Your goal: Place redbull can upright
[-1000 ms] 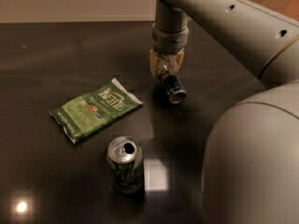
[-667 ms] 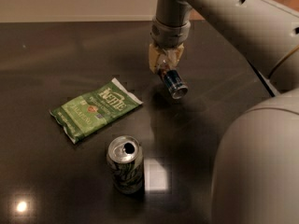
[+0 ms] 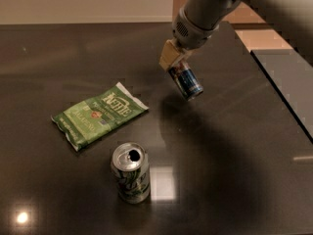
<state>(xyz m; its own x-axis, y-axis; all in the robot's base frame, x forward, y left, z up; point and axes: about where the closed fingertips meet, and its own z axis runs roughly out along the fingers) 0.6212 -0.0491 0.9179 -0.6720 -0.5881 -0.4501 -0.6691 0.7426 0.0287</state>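
Note:
The redbull can (image 3: pixel 187 82) is slim and blue-and-silver. It hangs tilted in the air above the dark table (image 3: pixel 234 146), its free end pointing down and to the right. My gripper (image 3: pixel 174 62) is shut on the can's upper end, at the upper middle of the camera view. The arm reaches in from the upper right. The can's shadow lies on the table below it.
A green Kettle chip bag (image 3: pixel 98 115) lies flat to the left of the middle. A wider silver-and-green soda can (image 3: pixel 130 172) stands upright and opened in front. The table's right edge (image 3: pixel 281 97) runs diagonally, with floor beyond it.
The arm has swung up and back, lifting the redbull can off the table. The can has turned closer to upright, its lower end now pointing down and right.

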